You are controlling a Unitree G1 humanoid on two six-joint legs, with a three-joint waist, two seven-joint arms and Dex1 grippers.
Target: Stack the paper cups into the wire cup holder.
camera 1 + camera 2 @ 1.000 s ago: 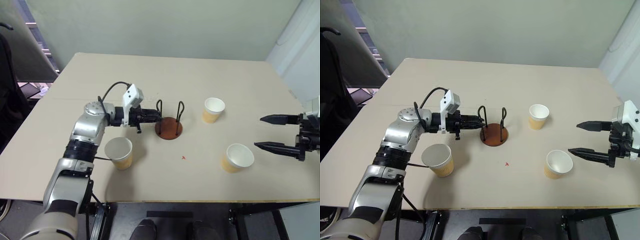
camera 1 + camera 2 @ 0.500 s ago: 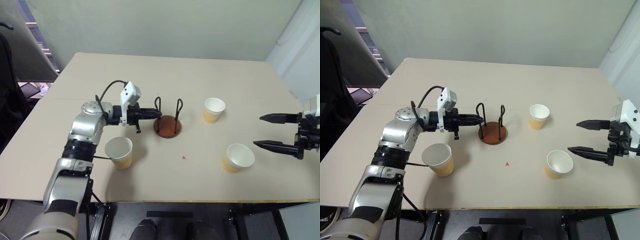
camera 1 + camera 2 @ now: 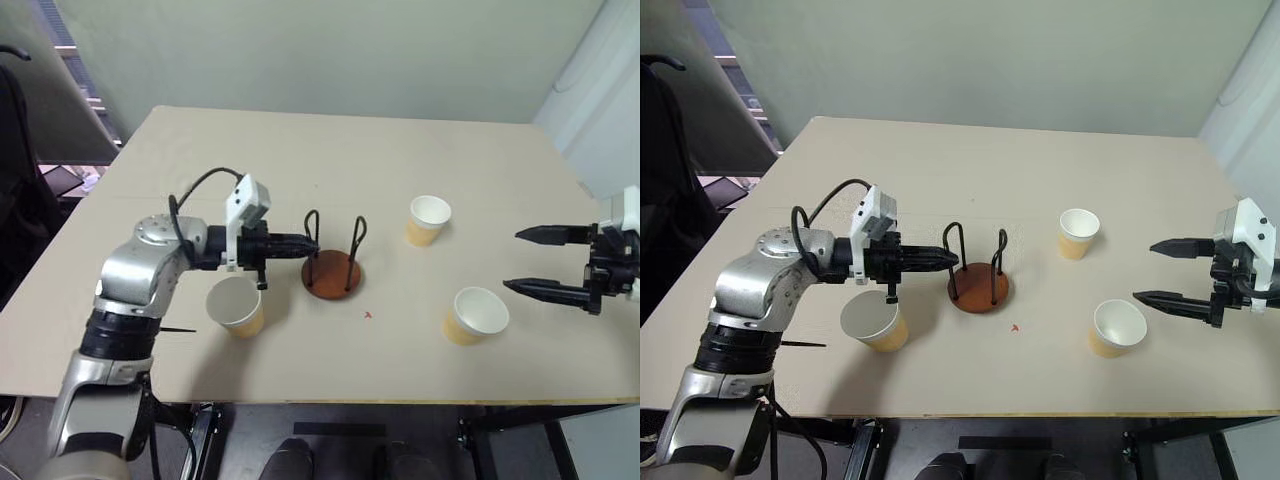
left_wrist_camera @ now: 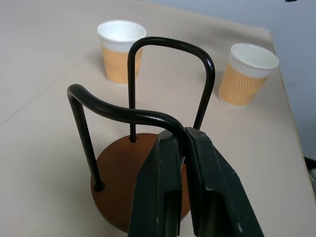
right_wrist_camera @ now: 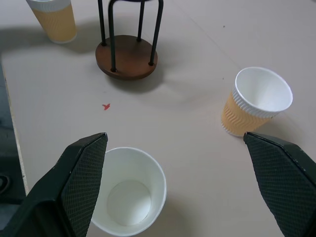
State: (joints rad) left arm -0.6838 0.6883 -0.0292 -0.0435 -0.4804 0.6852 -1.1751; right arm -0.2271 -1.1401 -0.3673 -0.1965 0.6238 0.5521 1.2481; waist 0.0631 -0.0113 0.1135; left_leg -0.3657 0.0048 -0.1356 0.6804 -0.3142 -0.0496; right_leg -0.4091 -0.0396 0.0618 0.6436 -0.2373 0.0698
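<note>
Left claw (image 3: 310, 240) clamped on wire cup holder (image 3: 332, 275), dragged nearer robot, right claw (image 3: 522, 260) wide open, empty.

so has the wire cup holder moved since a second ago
Yes. The wire cup holder, pinched at one loop by the left pincer, has slid toward the robot and slightly left, closer to the small red mark on the table.

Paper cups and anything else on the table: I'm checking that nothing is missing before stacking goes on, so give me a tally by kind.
Paper cups: 3, near the left arm, far right of the holder, by the right gripper
Wire cup holder: 1
Total: 4
</note>
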